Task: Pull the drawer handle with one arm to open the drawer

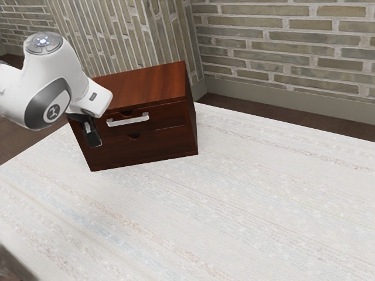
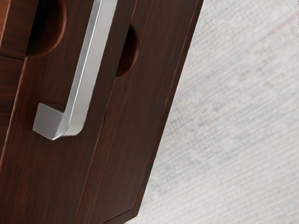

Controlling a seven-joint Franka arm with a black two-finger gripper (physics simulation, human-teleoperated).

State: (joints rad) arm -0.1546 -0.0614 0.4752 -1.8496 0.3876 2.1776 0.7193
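A dark wooden cabinet (image 1: 146, 85) stands on the table with two drawers in its front. The upper drawer (image 1: 167, 116) carries a silver bar handle (image 1: 128, 120) and looks flush with the cabinet front. My black gripper (image 1: 92, 136) hangs in front of the cabinet's face, just off the handle's end toward the exterior view's left, apart from it. In the wrist view the handle (image 2: 86, 74) runs close under my hand across the dark wood (image 2: 46, 186), its bent end nearest.
The lower drawer (image 1: 152, 147) has only a finger notch. The pale woven tabletop (image 1: 246, 199) spreads wide in front and toward the exterior view's right. Brick walls (image 1: 281, 41) stand behind the cabinet.
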